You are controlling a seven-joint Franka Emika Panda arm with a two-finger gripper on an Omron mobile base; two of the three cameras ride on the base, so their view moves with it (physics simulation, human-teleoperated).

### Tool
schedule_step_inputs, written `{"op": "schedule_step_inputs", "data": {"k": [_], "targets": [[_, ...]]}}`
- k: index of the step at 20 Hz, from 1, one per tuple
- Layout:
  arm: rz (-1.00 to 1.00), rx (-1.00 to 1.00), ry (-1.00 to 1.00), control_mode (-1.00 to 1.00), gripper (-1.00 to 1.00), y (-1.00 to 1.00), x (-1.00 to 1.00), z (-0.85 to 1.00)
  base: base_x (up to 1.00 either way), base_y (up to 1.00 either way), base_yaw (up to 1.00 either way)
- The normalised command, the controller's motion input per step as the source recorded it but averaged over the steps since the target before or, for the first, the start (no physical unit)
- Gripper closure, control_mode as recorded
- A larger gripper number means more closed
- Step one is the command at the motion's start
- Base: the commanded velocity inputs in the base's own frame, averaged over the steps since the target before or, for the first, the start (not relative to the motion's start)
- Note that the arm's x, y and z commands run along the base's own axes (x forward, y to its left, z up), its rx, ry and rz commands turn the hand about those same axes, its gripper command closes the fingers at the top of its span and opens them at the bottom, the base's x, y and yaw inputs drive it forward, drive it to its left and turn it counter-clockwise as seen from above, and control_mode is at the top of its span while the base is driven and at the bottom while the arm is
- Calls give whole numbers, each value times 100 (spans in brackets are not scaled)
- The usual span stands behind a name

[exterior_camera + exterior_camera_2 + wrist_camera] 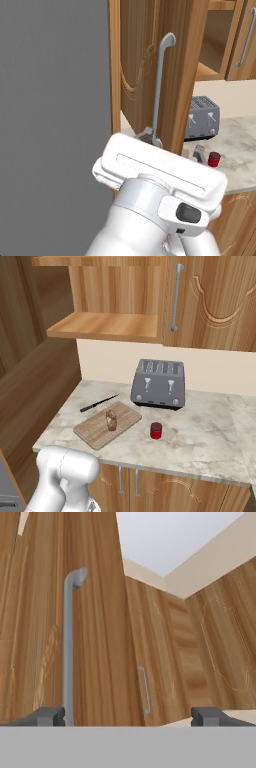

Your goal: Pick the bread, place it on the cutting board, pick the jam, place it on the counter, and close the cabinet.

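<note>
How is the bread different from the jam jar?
The bread is a brown, lumpy shape; the jam is a smooth red jar with a darker lid. The bread sits on the cutting board; the jam stands on the bare counter. Both are small, far smaller than the toaster.

cabinet (142, 60) door showing warm brown wood grain, satin finish, bar handle (160, 85) looking brushed silver metal. counter (200, 441) reading as matt marbled beige-grey stone. cutting board (97, 428) showing pale raw wood. toaster (159, 383) at its 2 o'clock looking dull grey metal. jam (156, 430) appearing smooth red, bread (111, 420) rough brown crust.
</note>
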Motion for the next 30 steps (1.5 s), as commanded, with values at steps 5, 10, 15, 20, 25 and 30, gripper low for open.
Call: {"op": "schedule_step_inputs", "data": {"k": [5,10,15,20,25,30], "targets": [[-8,0,-4,-100,-100,-6,7,0,0,0,0],[-4,0,0,-100,-100,-13,10,0,0,0,0],[-2,0,0,-100,-100,-11,11,0,0,0,0],[-2,0,0,-100,-100,-9,10,0,0,0,0],[-3,0,0,-100,-100,-7,8,0,0,0,0],[-6,0,0,-100,-100,-22,11,0,0,0,0]]}}
